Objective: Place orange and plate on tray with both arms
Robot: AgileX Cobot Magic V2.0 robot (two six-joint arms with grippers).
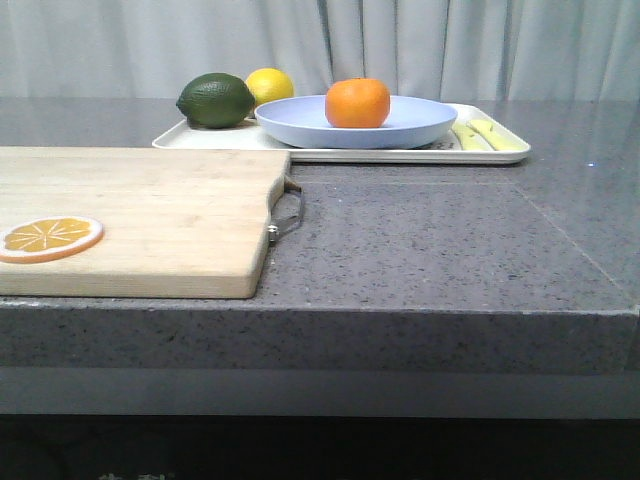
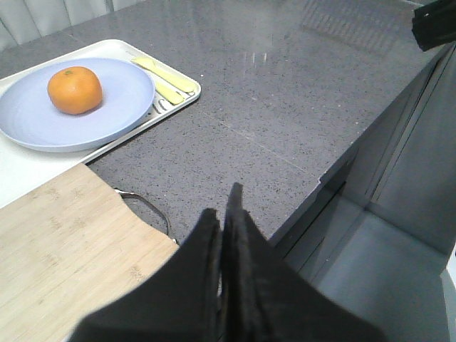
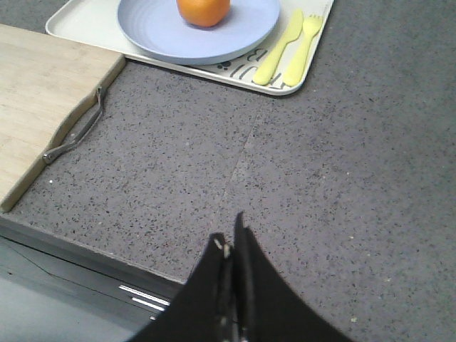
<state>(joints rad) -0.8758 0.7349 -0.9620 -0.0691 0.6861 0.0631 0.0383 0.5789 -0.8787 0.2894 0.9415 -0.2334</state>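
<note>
Looks done to me: orange (image 1: 357, 103) sits on the plate (image 1: 420, 122), plate's on the tray (image 1: 340, 153), left gripper (image 2: 226, 206) and right gripper (image 3: 229, 239) both closed, holding nothing

The plate (image 1: 356, 122) hides much of the tray (image 1: 400, 155); the cutting board (image 1: 130, 215) is cut off.

1. The place looks like a kitchen, or a mock-up of one: a speckled grey stone countertop (image 1: 430, 250) with a squared front edge.
2. Food-preparation things sit on it: a wooden cutting board (image 1: 140, 215) with a metal handle, and yellow cutlery (image 3: 288, 46) on a cream tray (image 1: 400, 155).
3. Pale grey curtains (image 1: 420, 45) hang behind the counter.
</note>
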